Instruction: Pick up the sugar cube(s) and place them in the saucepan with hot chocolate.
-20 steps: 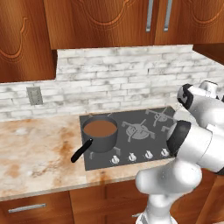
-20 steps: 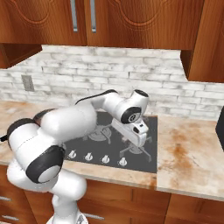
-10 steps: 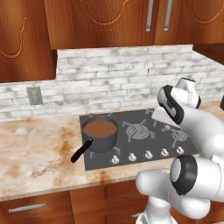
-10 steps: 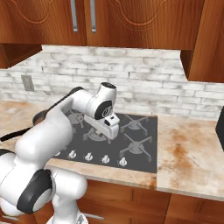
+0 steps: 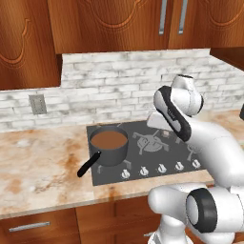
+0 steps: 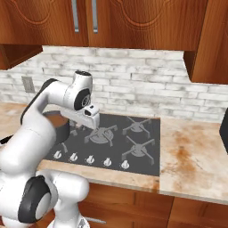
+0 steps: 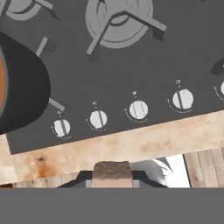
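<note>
The saucepan with hot chocolate (image 5: 109, 145) stands on the front left burner of the cooktop, its black handle (image 5: 87, 166) pointing toward the counter's front. In the hand view its dark wall (image 7: 24, 85) fills the left edge, with a sliver of brown liquid. My gripper (image 7: 113, 180) is shut on a small tan sugar cube (image 7: 113, 169), held over the cooktop's front edge by the knobs. From the right base view the gripper (image 6: 81, 128) hangs just right of the saucepan (image 6: 59, 127), which my arm partly hides.
The black cooktop (image 6: 142, 147) has several burner grates and a row of knobs (image 7: 138, 109) along its front. Marble counter (image 5: 38, 176) extends on both sides, with a brick backsplash and wood cabinets behind. A dark object (image 6: 224, 133) sits at the far right.
My arm has swung left across the cooktop, from the right burners to just beside the saucepan. The gripper has stayed shut on the cube.
</note>
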Tool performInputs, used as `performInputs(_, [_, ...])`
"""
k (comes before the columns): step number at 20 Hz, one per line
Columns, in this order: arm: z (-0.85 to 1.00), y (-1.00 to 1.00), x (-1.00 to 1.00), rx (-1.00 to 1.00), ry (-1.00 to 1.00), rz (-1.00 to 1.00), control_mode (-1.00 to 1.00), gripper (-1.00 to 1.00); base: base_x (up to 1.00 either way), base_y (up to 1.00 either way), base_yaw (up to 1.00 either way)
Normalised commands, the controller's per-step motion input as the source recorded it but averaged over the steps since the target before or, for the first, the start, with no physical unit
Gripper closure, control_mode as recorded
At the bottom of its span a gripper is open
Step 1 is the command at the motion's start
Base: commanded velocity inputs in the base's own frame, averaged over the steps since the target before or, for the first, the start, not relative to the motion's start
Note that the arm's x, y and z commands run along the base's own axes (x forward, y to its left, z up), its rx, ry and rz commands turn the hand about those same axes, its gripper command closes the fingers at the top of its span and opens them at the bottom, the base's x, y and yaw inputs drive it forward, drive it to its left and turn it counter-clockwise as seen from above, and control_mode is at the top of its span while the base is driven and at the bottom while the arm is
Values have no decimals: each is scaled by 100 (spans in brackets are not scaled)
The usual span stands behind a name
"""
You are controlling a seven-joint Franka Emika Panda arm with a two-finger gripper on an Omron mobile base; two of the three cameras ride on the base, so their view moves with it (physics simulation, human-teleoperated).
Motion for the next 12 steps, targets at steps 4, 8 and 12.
performInputs(4, [0,99,4,-6,-7,24,-100,100,0,0,0])
performInputs(8, [0,95,22,-5,-19,20,-100,100,0,0,0])
performInputs(12, [1,78,32,-5,-18,11,-100,100,0,0,0])
